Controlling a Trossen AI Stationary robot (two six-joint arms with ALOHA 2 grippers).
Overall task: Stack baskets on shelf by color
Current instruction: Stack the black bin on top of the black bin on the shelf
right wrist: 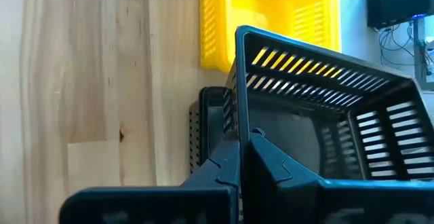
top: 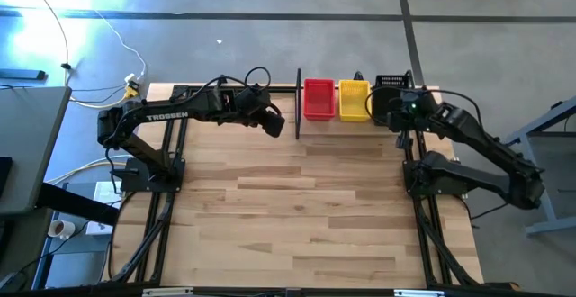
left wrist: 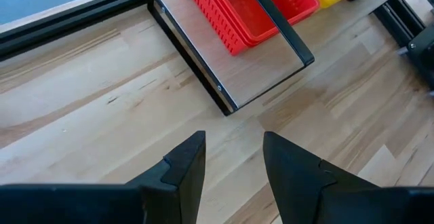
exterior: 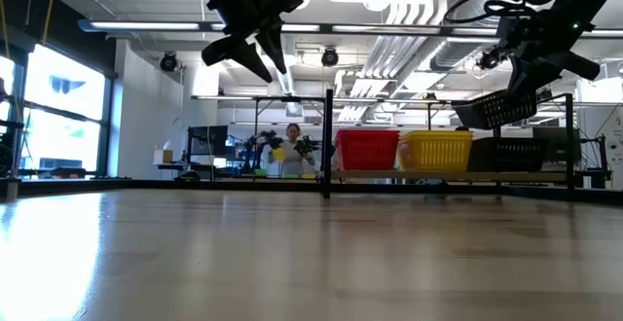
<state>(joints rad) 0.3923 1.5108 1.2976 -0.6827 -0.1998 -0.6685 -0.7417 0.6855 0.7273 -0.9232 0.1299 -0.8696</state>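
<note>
The shelf (exterior: 438,175) stands at the table's far edge, holding red baskets (top: 319,99), yellow baskets (top: 354,101) and, at its right end, a black basket (exterior: 521,153). My right gripper (right wrist: 244,149) is shut on another black basket (exterior: 494,110), which it holds tilted in the air just above the black one on the shelf. My left gripper (top: 273,121) hovers open above the table, just left of the shelf's left end post (top: 298,108), with nothing between its fingers (left wrist: 190,163). My right gripper pinches one wall of the black basket at its rim (right wrist: 239,115), with one finger outside and one inside the basket. The fingers slant down from the table's near right. The basket hangs tilted below them, clear of the black basket (right wrist: 203,125) underneath.
The wooden tabletop (top: 306,207) stretches bare in front of the shelf. Black arm frames run along the table's left and right sides. In the low view, a person stands in the room far behind the shelf.
</note>
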